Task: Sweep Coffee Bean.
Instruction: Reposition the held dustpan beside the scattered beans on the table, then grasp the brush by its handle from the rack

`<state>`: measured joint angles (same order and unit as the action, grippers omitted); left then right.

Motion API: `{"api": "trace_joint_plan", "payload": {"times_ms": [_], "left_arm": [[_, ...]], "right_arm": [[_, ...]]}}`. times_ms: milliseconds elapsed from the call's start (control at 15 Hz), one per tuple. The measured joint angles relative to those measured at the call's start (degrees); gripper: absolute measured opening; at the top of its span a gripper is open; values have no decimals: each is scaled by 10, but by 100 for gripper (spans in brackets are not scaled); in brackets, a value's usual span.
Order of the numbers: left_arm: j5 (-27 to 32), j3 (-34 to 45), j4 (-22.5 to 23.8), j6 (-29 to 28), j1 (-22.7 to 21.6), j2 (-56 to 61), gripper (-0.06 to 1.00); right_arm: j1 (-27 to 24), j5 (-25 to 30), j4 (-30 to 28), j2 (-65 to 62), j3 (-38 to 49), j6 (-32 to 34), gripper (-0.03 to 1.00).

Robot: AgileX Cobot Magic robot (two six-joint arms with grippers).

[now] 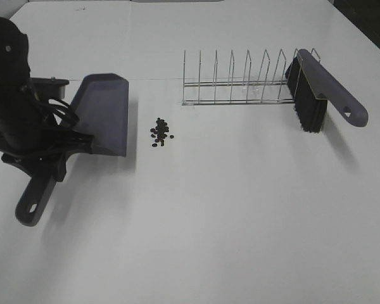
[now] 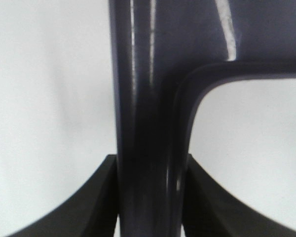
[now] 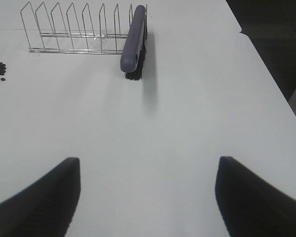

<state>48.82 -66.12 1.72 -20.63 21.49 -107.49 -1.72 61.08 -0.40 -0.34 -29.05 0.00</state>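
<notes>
Left hand [image 2: 150, 197]: is gripping the handle of the dustpan [image 1: 104, 114], with both fingers pressing against its sides, at the left of the counter [image 1: 240, 221].
Dustpan: is pointing its wide open edge toward the beans.
Coffee beans [image 1: 160, 132]: are lying in one small cluster on the counter, near the dustpan's open edge but not touching it, with the pan's whole scoop between them and the left hand.
Right hand [image 3: 148, 197]: is hovering over bare counter with its fingers spread wide, holding nothing, well apart from the beans.
Brush [image 1: 316, 88]: is leaning at the end of the wire rack [image 1: 240, 79], bristles down.
</notes>
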Motion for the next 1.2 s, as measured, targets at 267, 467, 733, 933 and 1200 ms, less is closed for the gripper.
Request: {"api": "trace_joint_plan", "payload": {"times_ms": [267,467,733,933,1200], "left_arm": [[2,0,2,-1,0,28,32],[3,0,2,-1,0,28,32],[3,0,2,-1,0,28,32],[3,0,2,0,0,28,32],[13,0,2,10,0,28,32]], "right_arm": [[0,0,1,0,0,0,63],[0,0,1,0,0,0,63],[0,-24,0,44,-7,0,63],[0,-132,1,129,-9,0,63],[0,-246,9,346,-29,0,63]]}}
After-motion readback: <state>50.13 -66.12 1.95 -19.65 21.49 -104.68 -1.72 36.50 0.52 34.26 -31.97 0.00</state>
